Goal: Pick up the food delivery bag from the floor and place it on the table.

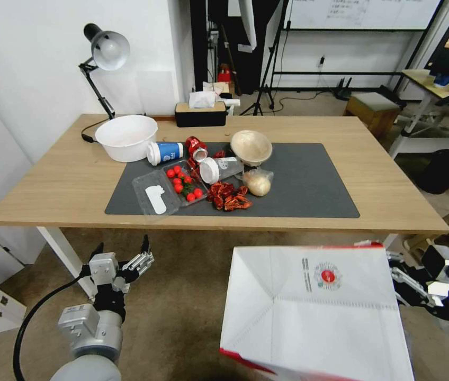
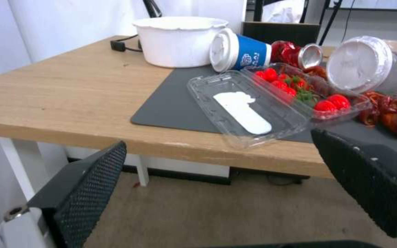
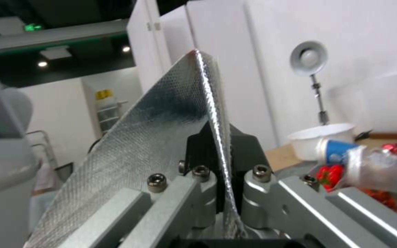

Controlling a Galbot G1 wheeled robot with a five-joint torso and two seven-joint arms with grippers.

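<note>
food delivery bag (image 1: 317,312): held off the floor, tilted, before the table's near edge, not yet on the table (image 1: 50,185) | right gripper (image 3: 224,172): clamped on the bag's foil-lined rim | left gripper (image 1: 121,254): spread, empty, below the edge | step: carry | next: lift above the tabletop, bare wood judged safer than the cluttered mat (image 1: 309,185)

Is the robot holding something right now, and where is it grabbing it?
The right pincer pinches the bag by its foil-lined top edge. The left pincer is open, holding nothing.
</note>
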